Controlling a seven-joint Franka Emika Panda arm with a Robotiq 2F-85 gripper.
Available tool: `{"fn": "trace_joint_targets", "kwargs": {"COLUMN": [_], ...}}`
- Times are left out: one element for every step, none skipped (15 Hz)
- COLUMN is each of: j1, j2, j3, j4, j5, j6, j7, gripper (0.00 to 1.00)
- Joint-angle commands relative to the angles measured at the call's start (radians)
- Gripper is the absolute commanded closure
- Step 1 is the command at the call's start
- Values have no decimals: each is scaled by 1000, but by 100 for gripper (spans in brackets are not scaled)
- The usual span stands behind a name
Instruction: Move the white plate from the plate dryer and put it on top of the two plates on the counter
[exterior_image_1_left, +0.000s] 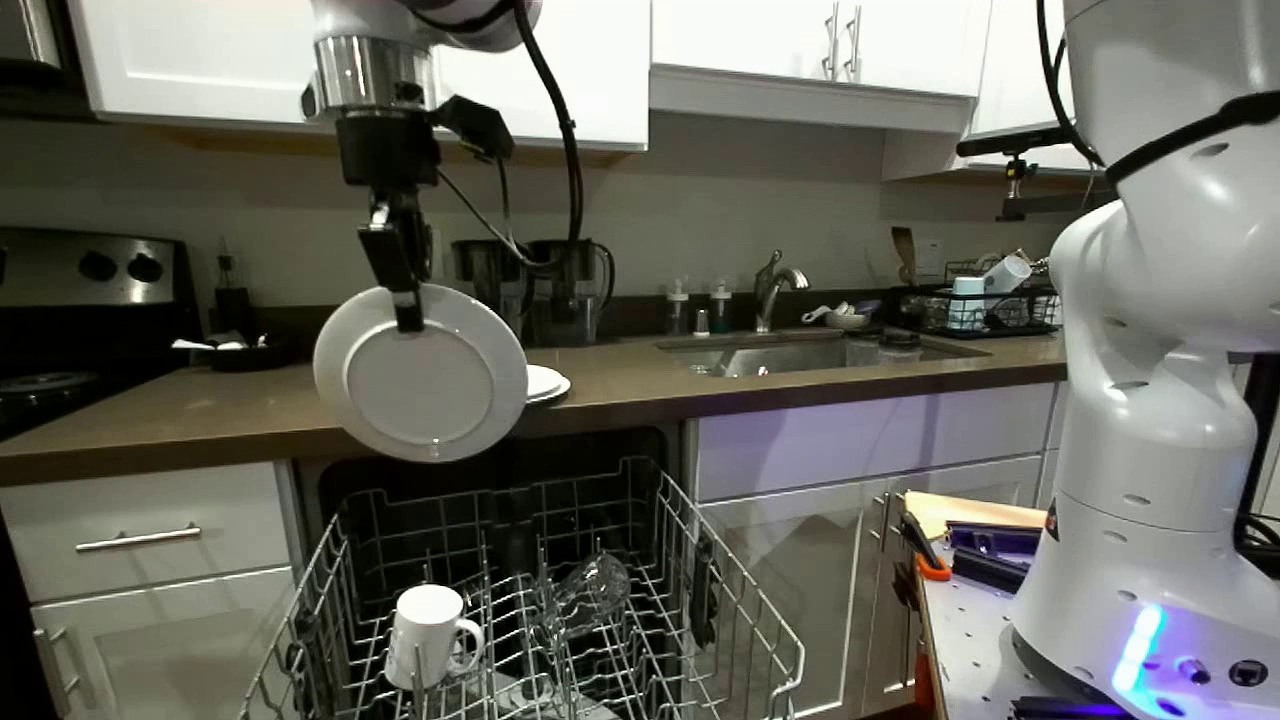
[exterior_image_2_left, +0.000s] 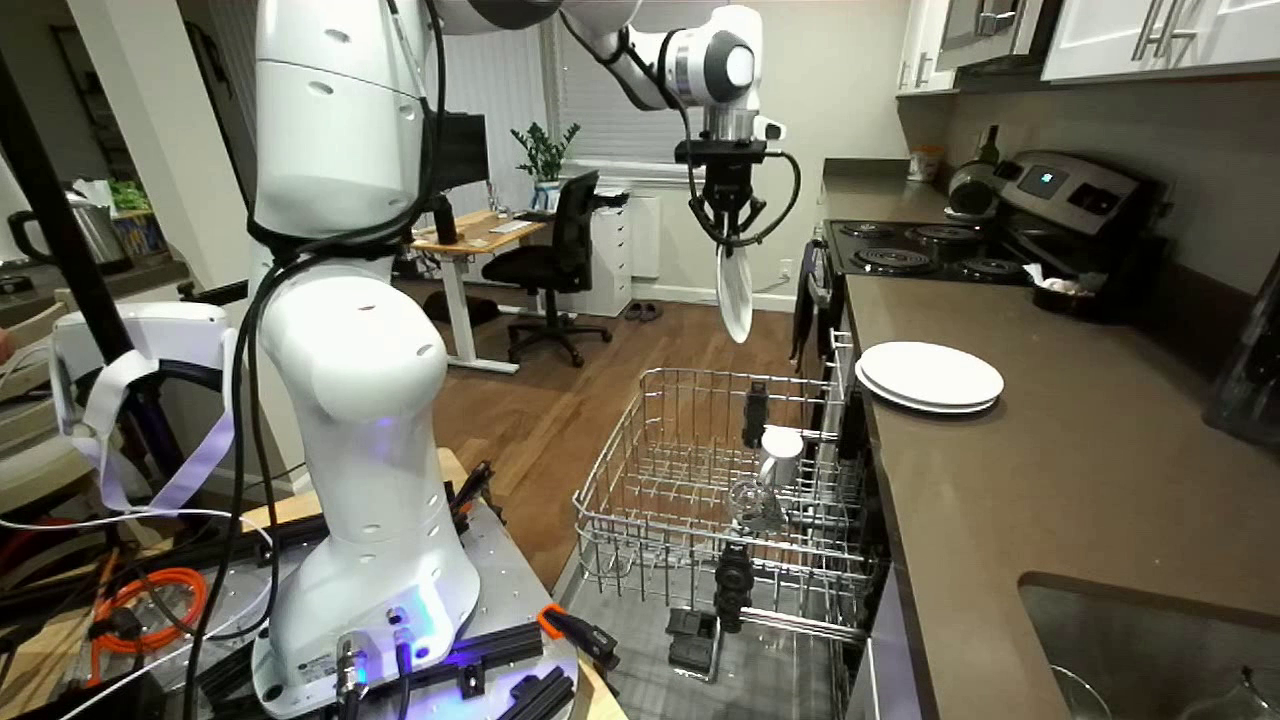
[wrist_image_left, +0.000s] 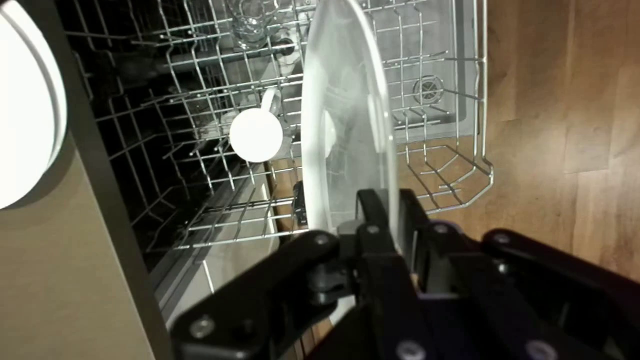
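Fingers (exterior_image_1_left: 408, 315) pinch the rim of the white dinner plate (exterior_image_1_left: 420, 385) that I am holding from afar; in my wrist view its edge runs between the two of them. The plate hangs beneath the fingers, close to vertical, as I see in both exterior views. Farther below them I have the pulled-out wire dishwasher rack (wrist_image_left: 483, 80), and the plate is above it, apart from its tines. A white handled mug (exterior_image_1_left: 422, 635) stands in the rack, under the fingers, with a clear glass (exterior_image_1_left: 597, 588) near it among the wires. Off to one side of the fingers, and lower, the stack of two white plates (exterior_image_2_left: 930, 375) lies on the brown countertop (exterior_image_2_left: 1080, 470) near its edge. I see that stack left of the fingers in the wrist view, while in an exterior view the hanging plate hides part of it; the plate I hold and the stack are well apart. Along the same countertop, well away from the fingers, I can make out the steel sink (exterior_image_1_left: 790, 358) and its faucet (exterior_image_1_left: 768, 290) one way, and the coil stove (exterior_image_2_left: 905, 240) the other way. Beyond the fingers stand two dark-lidded pitchers (exterior_image_1_left: 565, 312).
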Motion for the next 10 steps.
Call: {"fn": "trace_joint_targets", "kwargs": {"j1": [32, 38, 43, 49, 52, 55, 57, 57, 56, 55], "j2": [-105, -119, -132, -141, -146, -149, -148, -148, -144, -140], "j3": [-3, -2, 0, 1, 1, 2, 1, -1, -2, -5], "j4": [-79, -87, -98, -110, -122, -124, -132, -136, -138, -140], "j5": [-89, -115, -132, -157, -178, -194, -217, -236, -254, -273], "j6": [46, 55, 65, 82, 101, 107, 124, 134, 144, 153], "j7": [75, 94, 105, 122, 139, 147, 163, 176, 188, 201], "gripper": [93, 93, 93, 93, 94, 94, 94, 94, 94, 94]}}
